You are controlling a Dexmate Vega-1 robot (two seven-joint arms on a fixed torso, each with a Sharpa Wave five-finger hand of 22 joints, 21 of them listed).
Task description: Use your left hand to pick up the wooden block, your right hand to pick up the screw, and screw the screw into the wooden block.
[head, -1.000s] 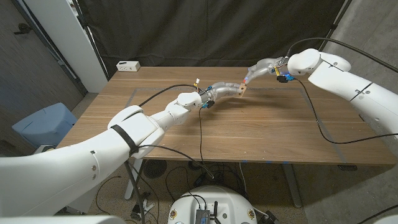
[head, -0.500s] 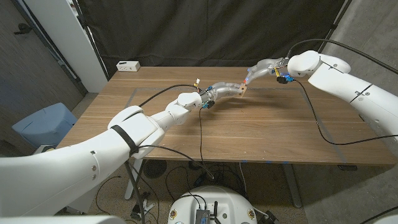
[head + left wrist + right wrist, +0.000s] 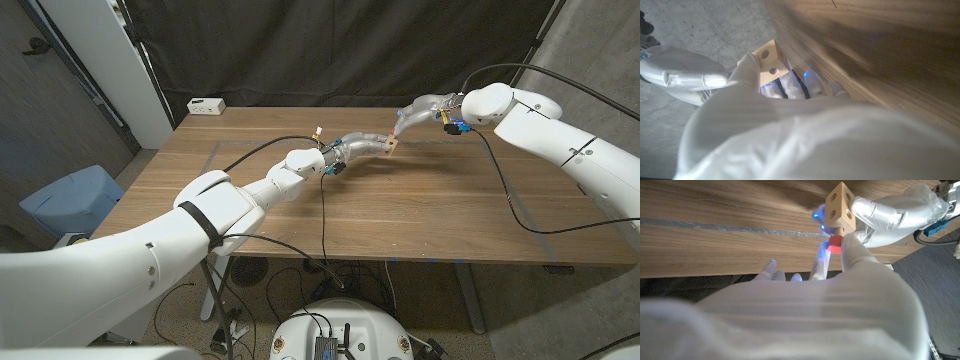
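The left hand is gripping the wooden block in its fingertips, lifted over the desk. The right hand is pinching the red-headed screw, whose shaft is sitting in a hole on the block's face. A white box is sitting well away at the desk's corner.

The head camera looks down from above and behind both arms across the wooden table toward a dark curtain. Each wrist camera peers close along the back of its own hand, its picture turned. All three views share the wooden block held over the table's far side.
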